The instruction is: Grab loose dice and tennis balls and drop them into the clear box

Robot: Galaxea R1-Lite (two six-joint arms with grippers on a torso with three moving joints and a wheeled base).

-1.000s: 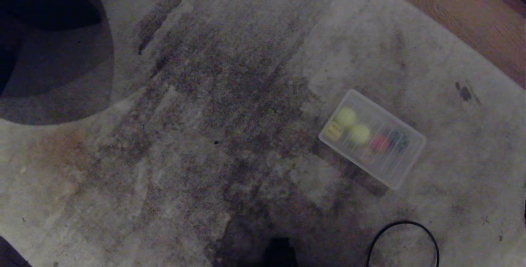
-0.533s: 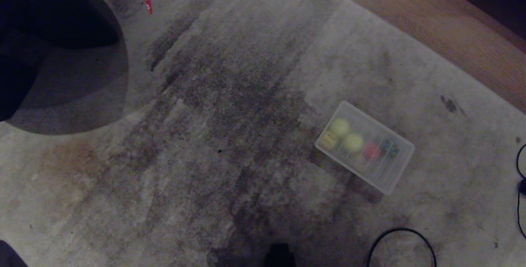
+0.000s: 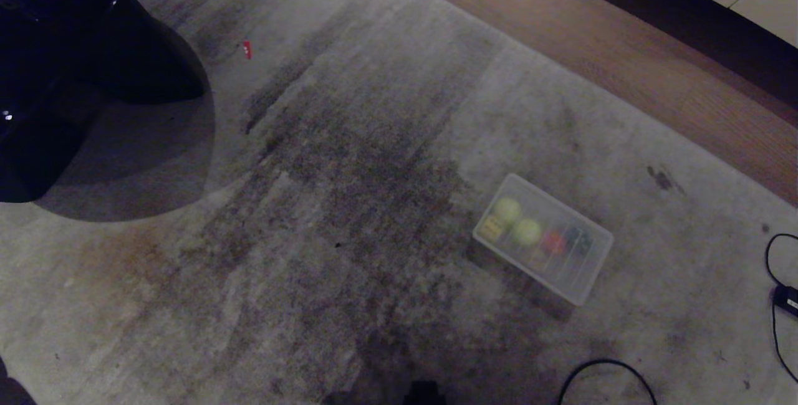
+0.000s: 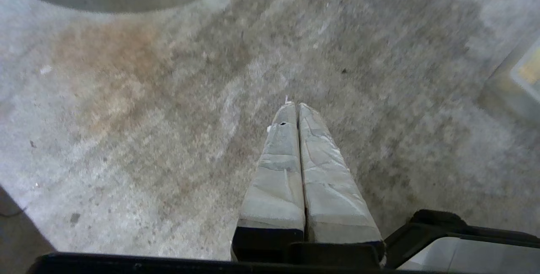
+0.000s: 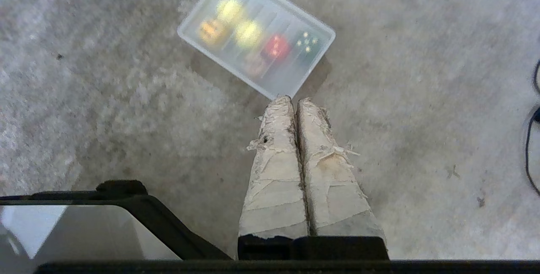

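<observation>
The clear box [image 3: 576, 281] sits on the stained grey carpet, right of centre in the head view. Inside it lie two tennis balls [image 3: 507, 209] [image 3: 527, 231], a yellow die [image 3: 491, 227], a red die [image 3: 552, 242] and a dark green die [image 3: 580, 242]. No loose dice or balls show on the carpet. In the right wrist view the clear box [image 5: 291, 81] lies just beyond my right gripper [image 5: 294, 99], which is shut and empty above the carpet. My left gripper [image 4: 294, 104] is shut and empty over bare carpet. Neither arm shows in the head view.
A large dark object [image 3: 62, 50] and its shadow fill the far left. A wooden floor strip [image 3: 623, 50] borders the carpet at the back right. Black cables [image 3: 608, 380] [image 3: 782, 293] lie near the right side. A small red scrap [image 3: 247, 49] lies far left.
The whole head view has shifted: the camera has lifted, so more wooden floor shows and the box looks smaller. The box and its contents have not moved on the carpet.
</observation>
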